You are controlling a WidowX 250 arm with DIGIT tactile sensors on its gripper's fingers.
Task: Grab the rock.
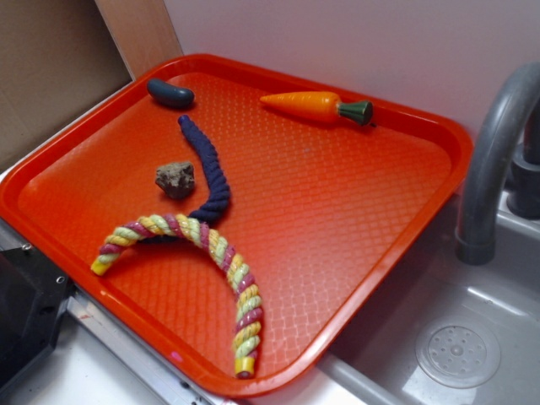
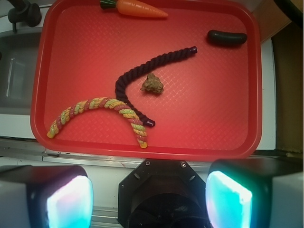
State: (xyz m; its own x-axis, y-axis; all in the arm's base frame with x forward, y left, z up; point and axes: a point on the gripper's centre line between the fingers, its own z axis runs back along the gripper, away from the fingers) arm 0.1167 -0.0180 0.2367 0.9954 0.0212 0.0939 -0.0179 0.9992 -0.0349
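Note:
The rock (image 1: pixel 175 179) is a small lumpy brown-grey stone lying on the red tray (image 1: pixel 354 219), left of centre, in the inner curve of a dark blue rope (image 1: pixel 208 165). In the wrist view the rock (image 2: pixel 152 84) lies mid-tray (image 2: pixel 218 104), touching nothing I can make out. My gripper (image 2: pixel 149 199) is open and empty. Its two glowing pads (image 2: pixel 69 202) stand wide apart, high above the tray's near edge and well short of the rock. The gripper does not show in the exterior view.
A multicoloured rope (image 1: pixel 221 249) arcs in front of the rock. A toy carrot (image 1: pixel 316 107) and a smooth dark oblong piece (image 1: pixel 170 93) lie at the tray's far side. A grey faucet (image 1: pixel 494 160) and sink drain (image 1: pixel 456 354) are right of the tray.

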